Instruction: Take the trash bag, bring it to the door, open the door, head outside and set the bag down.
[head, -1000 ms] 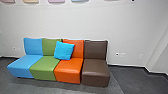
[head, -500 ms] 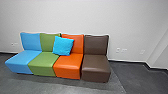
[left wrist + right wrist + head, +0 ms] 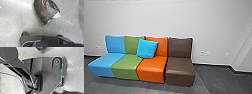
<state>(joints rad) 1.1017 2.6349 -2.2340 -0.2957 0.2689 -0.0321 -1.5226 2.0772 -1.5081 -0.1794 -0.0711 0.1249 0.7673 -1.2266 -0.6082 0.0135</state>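
Near the base [image 3: 31, 38], trash bag [image 3: 46, 11].

A square bright-blue cushion [image 3: 147, 48] hides parts of the green [image 3: 131, 45] and orange chair backs [image 3: 162, 46] behind it. Small pale fittings [image 3: 208, 53] on the grey wall [image 3: 179, 20] (perhaps outlets) are too blurred to identify. In the left wrist view, a glossy dark plastic trash bag [image 3: 48, 10] is cut off by the edge, the white material [image 3: 57, 15] at its corner too blurred to name. The right wrist view crops a dark, shiny object [image 3: 40, 48] down to a sliver.
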